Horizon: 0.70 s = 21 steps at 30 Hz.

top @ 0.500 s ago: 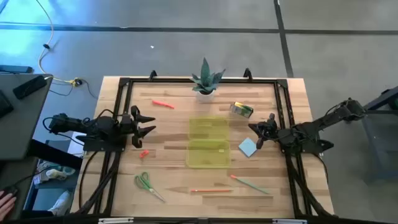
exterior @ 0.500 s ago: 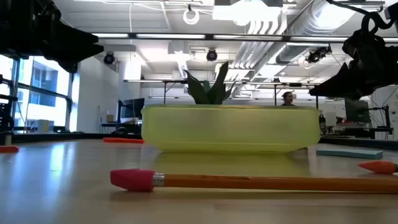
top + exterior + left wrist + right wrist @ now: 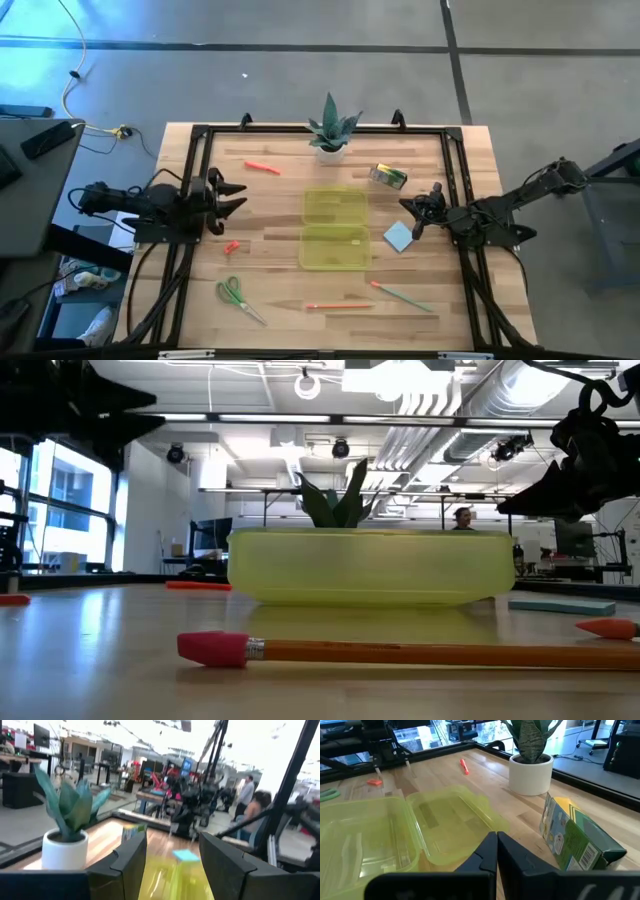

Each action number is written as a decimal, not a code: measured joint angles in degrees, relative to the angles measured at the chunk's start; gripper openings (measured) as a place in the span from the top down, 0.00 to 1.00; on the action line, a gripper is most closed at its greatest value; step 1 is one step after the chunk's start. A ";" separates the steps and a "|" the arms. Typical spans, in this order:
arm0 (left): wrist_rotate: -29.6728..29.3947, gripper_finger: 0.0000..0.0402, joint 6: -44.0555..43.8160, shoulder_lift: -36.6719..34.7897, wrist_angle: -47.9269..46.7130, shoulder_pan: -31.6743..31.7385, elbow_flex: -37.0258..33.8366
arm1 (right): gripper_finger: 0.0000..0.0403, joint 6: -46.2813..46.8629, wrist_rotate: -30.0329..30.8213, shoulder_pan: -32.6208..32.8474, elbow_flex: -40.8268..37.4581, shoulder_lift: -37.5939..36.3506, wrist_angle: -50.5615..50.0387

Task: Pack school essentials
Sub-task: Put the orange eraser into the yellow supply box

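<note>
An open yellow-green case (image 3: 335,228) lies flat mid-table. Around it lie green-handled scissors (image 3: 238,297), an orange pencil (image 3: 340,306) with a pink eraser (image 3: 212,647), a green and red pen (image 3: 402,296), an orange pen (image 3: 262,168), a tiny red piece (image 3: 231,246), a blue note pad (image 3: 398,236) and a green-yellow crayon box (image 3: 389,177). My left gripper (image 3: 232,198) hovers open left of the case, above the table. My right gripper (image 3: 412,215) hangs shut between the crayon box (image 3: 575,837) and the note pad, touching nothing.
A spiky green plant in a white pot (image 3: 331,132) stands at the far edge behind the case. A black frame (image 3: 200,140) rims the table. Bare wood lies between the case and my left gripper. People (image 3: 247,795) are in the room beyond.
My left gripper has risen a little, staying open. Nothing on the table has moved.
</note>
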 joint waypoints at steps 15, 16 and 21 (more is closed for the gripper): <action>-1.44 0.57 -0.08 12.14 -4.87 0.02 14.25 | 1.00 -0.04 -0.84 0.00 -0.01 0.00 0.04; -1.99 0.57 -0.45 13.83 -7.38 0.02 15.82 | 1.00 -0.04 -0.85 0.00 0.00 0.00 0.04; -3.49 0.57 -6.54 22.68 -22.58 0.02 23.85 | 1.00 -0.04 -0.86 0.00 0.00 0.00 0.04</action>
